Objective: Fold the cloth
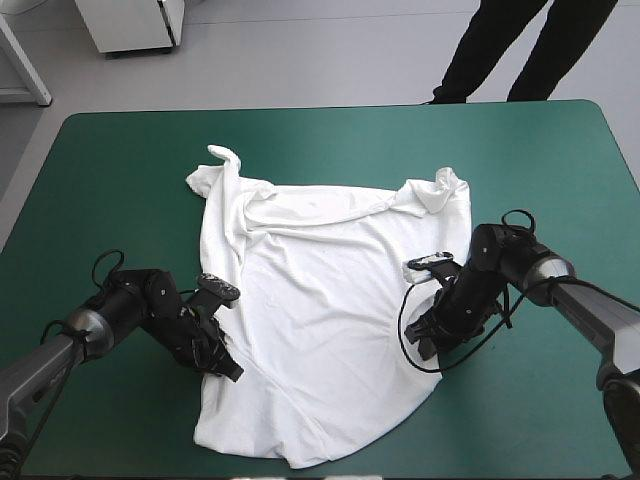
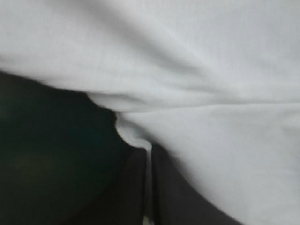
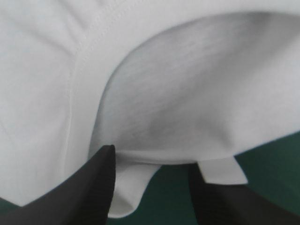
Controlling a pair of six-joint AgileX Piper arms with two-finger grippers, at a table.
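T-shirt (image 1: 320, 330) lies spread on the teal-green desk (image 1: 120, 170), about mid-desk, mostly flat, near hem toward the robot.

Left hand (image 1: 228, 368) is low at the shirt's left edge, close to the near hem. Its black fingers are pressed together, with a thin white fold pinched between them.

Right hand (image 1: 424, 345) is low at the shirt's right edge, fingers spread. A loose cloth edge and a small white tab (image 3: 222, 171), maybe a label, lie between them.

Farther off, a long crease crosses the shirt. The far edge is rumpled, with cloth bunched at both far corners.
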